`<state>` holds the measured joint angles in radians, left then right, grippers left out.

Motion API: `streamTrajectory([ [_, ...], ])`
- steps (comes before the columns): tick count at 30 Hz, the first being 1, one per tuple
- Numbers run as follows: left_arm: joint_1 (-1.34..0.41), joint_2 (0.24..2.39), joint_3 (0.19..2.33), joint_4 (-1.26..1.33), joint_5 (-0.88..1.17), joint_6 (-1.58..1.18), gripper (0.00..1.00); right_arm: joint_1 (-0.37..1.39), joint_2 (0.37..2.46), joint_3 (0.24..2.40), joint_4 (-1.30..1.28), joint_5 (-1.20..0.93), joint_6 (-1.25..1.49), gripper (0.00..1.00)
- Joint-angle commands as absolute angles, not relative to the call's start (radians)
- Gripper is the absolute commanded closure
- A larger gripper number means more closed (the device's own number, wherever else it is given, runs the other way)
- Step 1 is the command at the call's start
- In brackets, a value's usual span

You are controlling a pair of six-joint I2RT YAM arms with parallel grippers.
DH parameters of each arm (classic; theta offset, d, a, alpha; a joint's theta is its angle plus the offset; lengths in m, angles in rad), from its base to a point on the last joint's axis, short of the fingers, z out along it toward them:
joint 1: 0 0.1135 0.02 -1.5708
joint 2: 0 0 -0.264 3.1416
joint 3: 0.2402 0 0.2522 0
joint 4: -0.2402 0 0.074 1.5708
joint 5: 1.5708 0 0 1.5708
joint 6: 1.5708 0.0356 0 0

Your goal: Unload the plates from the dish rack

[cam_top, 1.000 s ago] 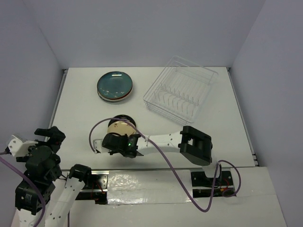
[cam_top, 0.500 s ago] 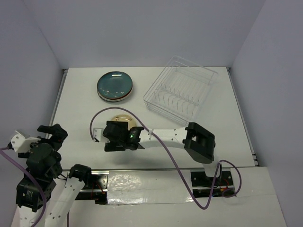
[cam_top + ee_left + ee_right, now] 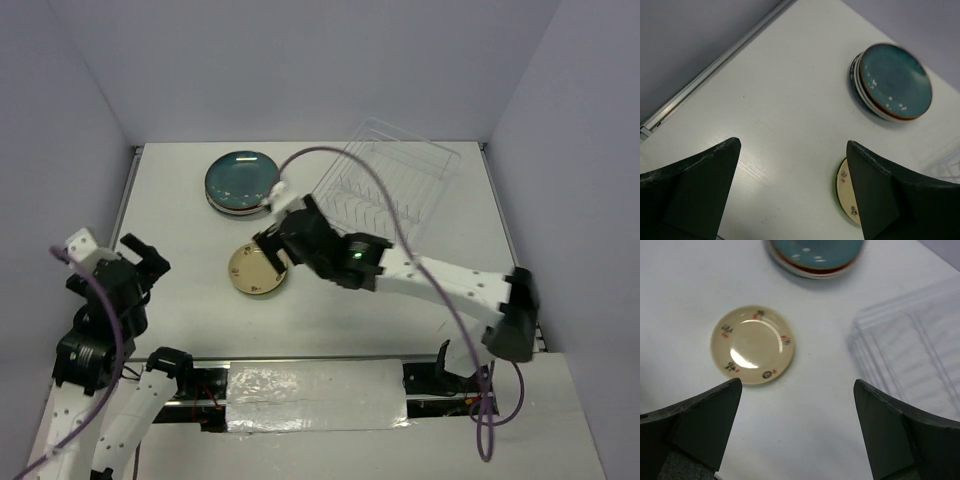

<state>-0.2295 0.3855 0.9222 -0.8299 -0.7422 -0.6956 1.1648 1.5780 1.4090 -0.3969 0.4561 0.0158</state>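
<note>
A tan-gold plate (image 3: 256,269) (image 3: 752,344) with small painted marks lies stacked on a dark green plate on the white table. My right gripper (image 3: 284,223) (image 3: 797,430) hovers above and just right of it, open, with nothing between its fingers. A stack of plates topped by a teal-blue one (image 3: 243,182) (image 3: 895,82) (image 3: 815,255) sits at the back left. The clear dish rack (image 3: 385,190) (image 3: 920,350) stands at the back right with no plates in its slots. My left gripper (image 3: 140,262) (image 3: 792,190) is open over the table's left side; its right finger hides part of the tan plate (image 3: 846,192).
A metal rail (image 3: 715,75) runs along the table's left edge. The right arm's purple cable (image 3: 400,215) loops over the rack. Grey walls close in the back and sides.
My right gripper has opened and let go of the tan plate, which now lies on a dark green plate, then risen and swung toward the back. The left arm has moved forward.
</note>
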Motion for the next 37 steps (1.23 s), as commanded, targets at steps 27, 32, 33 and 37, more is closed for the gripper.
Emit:
streamTrajectory([
  [27,-0.225,0.394,1.052,-0.831,-0.451,-0.293,0.0,1.009,0.477,1.284,-1.083,0.986,0.396,0.0],
  [32,-0.225,0.374,1.063,-0.853,-0.499,-0.298,0.0,1.011,0.466,1.278,-1.081,0.976,0.402,0.0],
  [33,-0.227,0.373,1.065,-0.854,-0.499,-0.299,0.01,1.011,0.468,1.275,-1.081,0.973,0.403,0.0],
  [37,-0.225,0.371,1.054,-0.851,-0.518,-0.302,0.0,1.011,0.476,1.252,-1.078,0.973,0.411,0.0],
])
